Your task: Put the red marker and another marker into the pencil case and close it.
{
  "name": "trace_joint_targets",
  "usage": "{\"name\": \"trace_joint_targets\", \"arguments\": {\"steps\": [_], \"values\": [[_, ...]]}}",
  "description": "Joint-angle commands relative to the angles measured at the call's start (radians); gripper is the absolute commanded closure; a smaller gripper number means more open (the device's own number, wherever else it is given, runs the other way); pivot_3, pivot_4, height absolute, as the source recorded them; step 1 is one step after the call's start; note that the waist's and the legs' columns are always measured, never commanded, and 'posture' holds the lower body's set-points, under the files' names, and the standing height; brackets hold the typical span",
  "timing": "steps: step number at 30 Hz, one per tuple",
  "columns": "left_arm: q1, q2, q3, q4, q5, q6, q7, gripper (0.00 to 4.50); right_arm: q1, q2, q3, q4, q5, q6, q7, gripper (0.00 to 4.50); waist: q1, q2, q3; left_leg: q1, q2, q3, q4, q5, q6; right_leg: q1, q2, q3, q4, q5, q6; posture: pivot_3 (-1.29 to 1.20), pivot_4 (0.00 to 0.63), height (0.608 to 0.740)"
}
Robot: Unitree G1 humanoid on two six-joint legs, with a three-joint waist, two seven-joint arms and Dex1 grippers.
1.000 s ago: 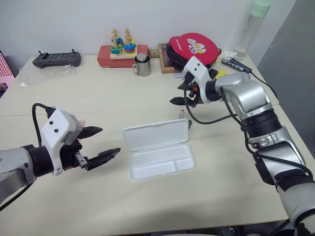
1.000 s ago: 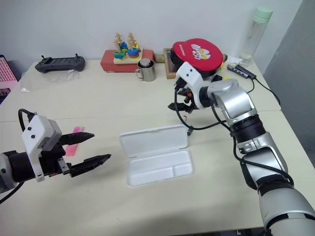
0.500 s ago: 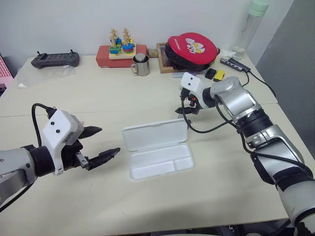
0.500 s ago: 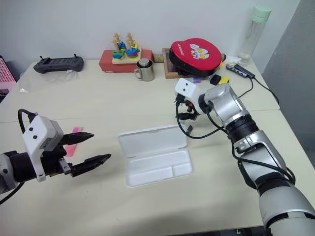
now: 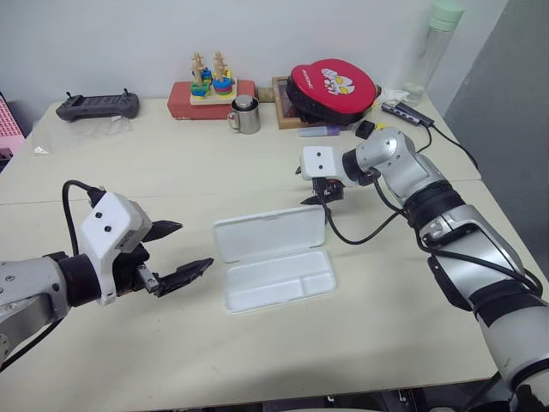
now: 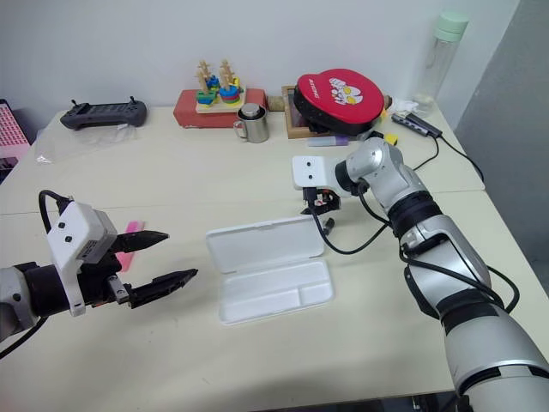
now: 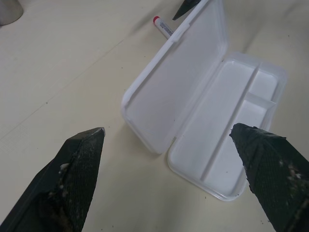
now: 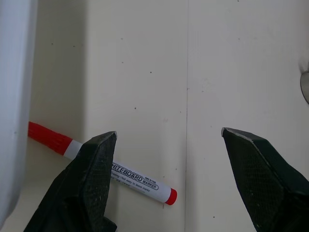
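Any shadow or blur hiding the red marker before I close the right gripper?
Right wrist view: the red marker is sharp, its label readable, with the pencil case lid's soft shadow over its cap end; one finger covers part of the barrel. Left wrist view: only its red tip shows past the lid.

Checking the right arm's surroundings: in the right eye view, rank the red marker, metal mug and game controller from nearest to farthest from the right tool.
1. red marker, just beneath the right tool
2. metal mug, behind it
3. game controller, table's far-left corner
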Motion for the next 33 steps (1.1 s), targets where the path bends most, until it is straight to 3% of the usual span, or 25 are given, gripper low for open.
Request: {"name": "trace_joint_targets", "arguments": {"steps": [1,14,33], "values": [[-0.016,0.001,0.008,-0.014,0.0,-0.006,0.007,0.0,-0.09,0.024,0.014,0.099,-0.065,-0.108,-0.02,0.85,-0.001,0.0,0.0,0.0,0.0,0.0,0.0,0.0,0.0,0.0,0.0,0.0,0.0,0.0,0.0,0.0,0.15,0.74],[-0.016,0.0,0.019,-0.03,-0.024,0.01,0.021,0.0,-0.165,0.082,0.04,0.275,-0.214,-0.256,-0.079,0.85,-0.006,0.0,0.0,0.0,0.0,0.0,0.0,0.0,0.0,0.0,0.0,0.001,0.0,0.0,0.0,0.0,0.15,0.74],[-0.011,-0.006,0.029,-0.045,-0.043,0.023,0.035,0.0,-0.144,0.09,0.09,0.335,-0.361,-0.325,-0.21,0.85,-0.01,0.0,0.0,0.0,0.0,0.0,0.002,0.0,0.0,0.0,0.001,0.001,0.001,0.0,0.0,0.0,0.15,0.74]]}}
